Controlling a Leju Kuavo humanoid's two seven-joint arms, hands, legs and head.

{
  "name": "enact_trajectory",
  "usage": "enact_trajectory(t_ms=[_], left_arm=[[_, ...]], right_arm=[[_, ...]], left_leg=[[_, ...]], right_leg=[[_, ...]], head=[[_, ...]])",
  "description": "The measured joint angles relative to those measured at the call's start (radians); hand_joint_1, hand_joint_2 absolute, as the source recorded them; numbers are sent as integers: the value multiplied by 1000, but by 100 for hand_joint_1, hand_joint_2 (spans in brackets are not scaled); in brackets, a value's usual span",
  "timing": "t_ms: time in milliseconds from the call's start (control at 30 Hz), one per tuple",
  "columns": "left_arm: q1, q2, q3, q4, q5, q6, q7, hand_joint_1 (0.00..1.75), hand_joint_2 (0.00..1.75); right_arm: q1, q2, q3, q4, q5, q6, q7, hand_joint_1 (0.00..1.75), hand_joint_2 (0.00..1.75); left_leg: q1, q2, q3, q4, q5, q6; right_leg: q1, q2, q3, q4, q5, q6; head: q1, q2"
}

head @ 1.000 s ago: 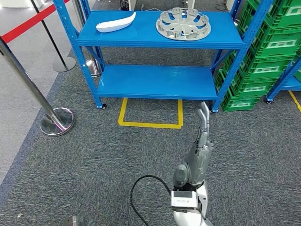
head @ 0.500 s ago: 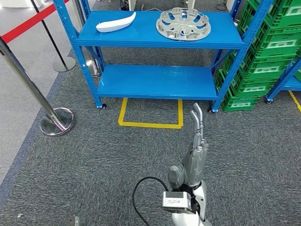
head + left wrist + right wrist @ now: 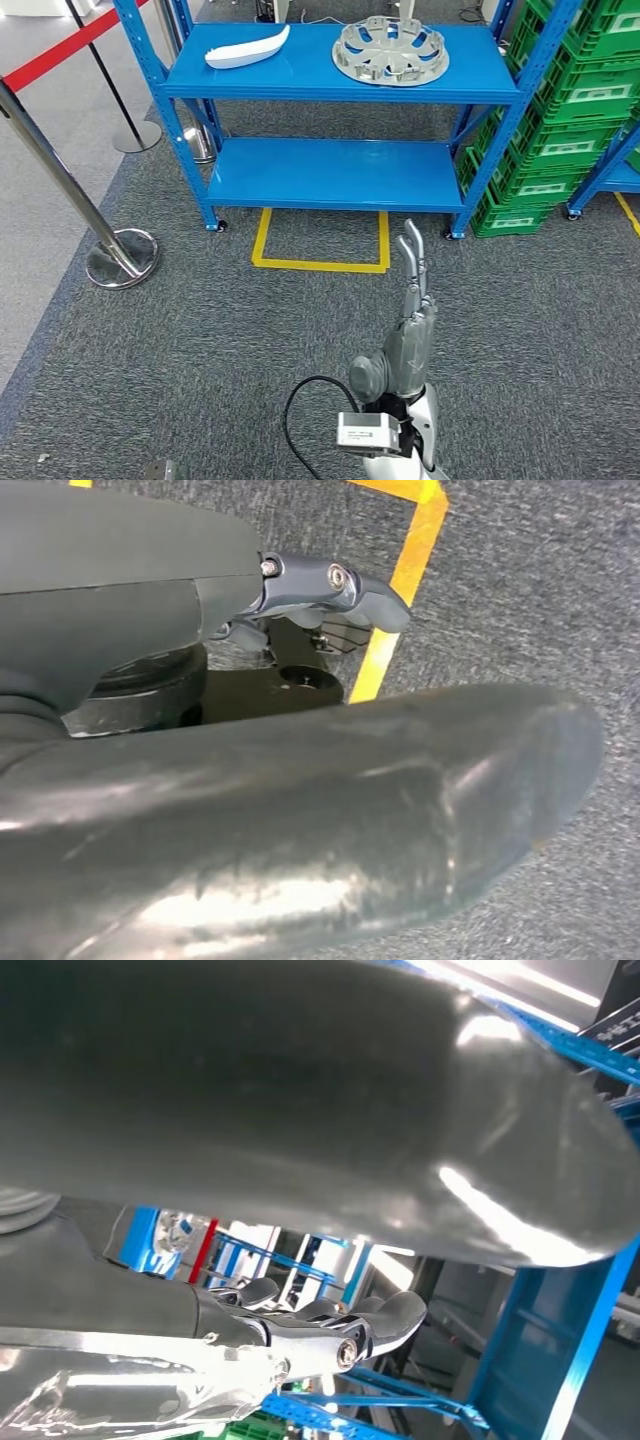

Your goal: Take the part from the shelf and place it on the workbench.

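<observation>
Standing on the top board of the blue shelf [image 3: 332, 78] are two parts: a round silver wheel cover [image 3: 390, 50] and, well to its left, a long white part [image 3: 247, 49]. The right hand [image 3: 407, 335] is raised over the grey carpet [image 3: 189, 350], fingers straight and apart, nothing grasped. The left hand [image 3: 226, 810] is seen near a yellow floor line [image 3: 392, 600]; its state cannot be told.

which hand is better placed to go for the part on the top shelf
Probably the right. The right hand is raised in front of the robot, fingers extended toward the blue shelf, roughly below the silver wheel cover. The left hand hangs low over the carpet.
</observation>
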Motion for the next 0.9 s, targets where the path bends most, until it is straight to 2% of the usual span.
enact_trajectory(t_ms=[33, 167, 433, 900], left_arm=[[0, 1, 0, 0, -2, 0, 4, 0, 0], [0, -1, 0, 0, -8, 37, 26, 0, 0], [-1, -1, 0, 0, -19, 92, 52, 0, 0], [-2, 0, 0, 0, -29, 69, 27, 0, 0]], right_arm=[[-1, -1, 3, 0, 4, 0, 0, 0, 0], [-5, -6, 14, 0, 11, 0, 0, 0, 0], [-8, -10, 22, -1, 11, -1, 1, 0, 0], [-7, -11, 24, -3, 19, -1, 1, 0, 0]], left_leg=[[0, 0, 2, -4, 2, 2], [0, -3, 7, -16, 11, -8], [-1, -3, 6, -15, 10, -3], [1, -3, 6, -14, 10, -2]], right_leg=[[-1, 0, 0, 0, 2, 3], [2, -4, 5, -7, 6, -10], [1, -5, 6, -13, 7, -5], [1, -4, 5, -13, 8, -2]], head=[[0, 0], [6, 0], [6, 0], [6, 0]])
